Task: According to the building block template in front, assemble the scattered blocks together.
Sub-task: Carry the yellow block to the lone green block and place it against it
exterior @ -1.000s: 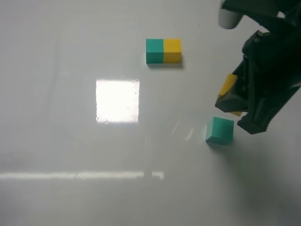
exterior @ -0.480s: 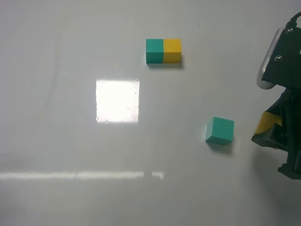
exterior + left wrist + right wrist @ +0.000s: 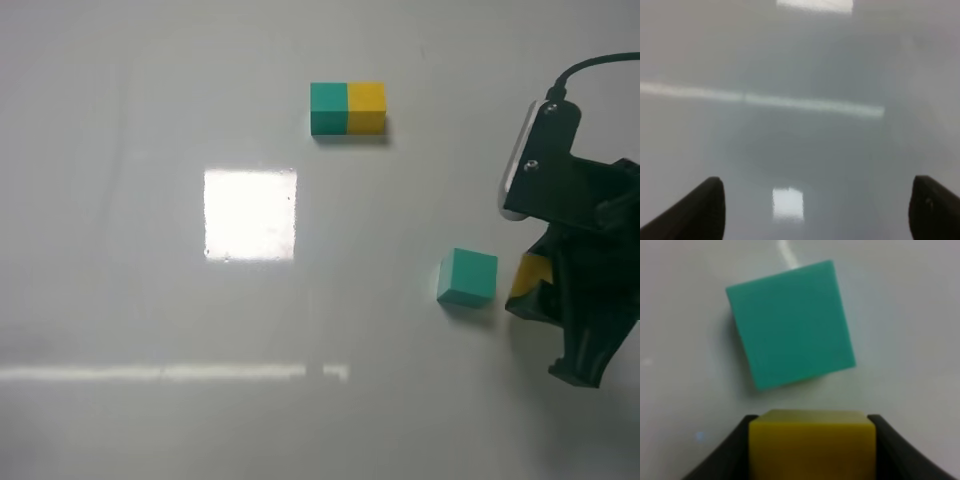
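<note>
I'm seeing the right arm (image 3: 585,230) showing as a blocky matte-black housing. A thin black cable (image 3: 590,66) is looping off its far side, and a pale rounded strip (image 3: 518,175) is edging its left, with two small screws (image 3: 548,108) beside it. The left gripper's (image 3: 815,212) fingers (image 3: 695,212) are showing as dark, rounded stubs.

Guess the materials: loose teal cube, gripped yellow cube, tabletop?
Teal cube and yellow cube: matte, flat colour, no glare; maybe painted wood or dense foam, cannot tell. Tabletop: smooth, glossy white, laminate-like; it mirrors bright lights.
</note>
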Robot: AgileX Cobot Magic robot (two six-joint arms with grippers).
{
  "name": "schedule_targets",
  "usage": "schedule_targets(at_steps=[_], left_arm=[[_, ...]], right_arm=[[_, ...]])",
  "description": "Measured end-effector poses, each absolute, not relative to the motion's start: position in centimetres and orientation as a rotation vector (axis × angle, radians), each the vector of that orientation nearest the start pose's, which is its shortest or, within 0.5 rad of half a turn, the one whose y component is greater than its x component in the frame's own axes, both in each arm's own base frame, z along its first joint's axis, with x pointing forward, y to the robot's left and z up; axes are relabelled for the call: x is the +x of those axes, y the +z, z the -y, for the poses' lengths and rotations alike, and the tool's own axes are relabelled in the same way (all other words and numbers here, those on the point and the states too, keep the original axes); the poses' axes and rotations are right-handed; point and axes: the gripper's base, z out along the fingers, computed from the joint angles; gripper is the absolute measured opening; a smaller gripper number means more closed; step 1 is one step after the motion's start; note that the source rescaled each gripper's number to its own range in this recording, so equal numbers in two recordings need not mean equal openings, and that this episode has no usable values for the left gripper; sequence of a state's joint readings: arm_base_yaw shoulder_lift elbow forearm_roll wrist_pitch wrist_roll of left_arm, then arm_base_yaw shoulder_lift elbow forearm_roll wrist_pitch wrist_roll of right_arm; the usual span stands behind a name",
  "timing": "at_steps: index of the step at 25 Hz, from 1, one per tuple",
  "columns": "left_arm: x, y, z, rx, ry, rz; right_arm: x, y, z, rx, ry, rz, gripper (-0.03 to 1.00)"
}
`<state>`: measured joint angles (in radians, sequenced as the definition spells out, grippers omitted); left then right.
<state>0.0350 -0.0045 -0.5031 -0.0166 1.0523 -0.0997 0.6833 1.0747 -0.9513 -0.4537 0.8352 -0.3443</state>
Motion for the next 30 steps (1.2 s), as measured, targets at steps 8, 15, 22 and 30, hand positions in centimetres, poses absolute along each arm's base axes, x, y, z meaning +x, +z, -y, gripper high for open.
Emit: schedule_targets(at_steps=[8,15,22,30], left_arm=[[-0.6,27.9,0.2,-0.136,-0.061,-2.024],[-0.6,27.9,0.2,-0.136,-0.061,-2.024],[-0.6,27.9,0.2,-0.136,-0.061,-2.024],[-0.6,27.9,0.2,-0.136,-0.061,-2.024]], right_arm=[[19.4,33.2,-12.1,-1.375,-0.383,-1.900,0.00],[19.8,32.6,-13.0,-1.368,-0.310,-1.909,0.00],[19.6,32.6,-13.4,-1.314,-0.223,-1.938,0.00],[19.6,32.6,-13.8,-1.265,-0.139,-1.952,0.00]])
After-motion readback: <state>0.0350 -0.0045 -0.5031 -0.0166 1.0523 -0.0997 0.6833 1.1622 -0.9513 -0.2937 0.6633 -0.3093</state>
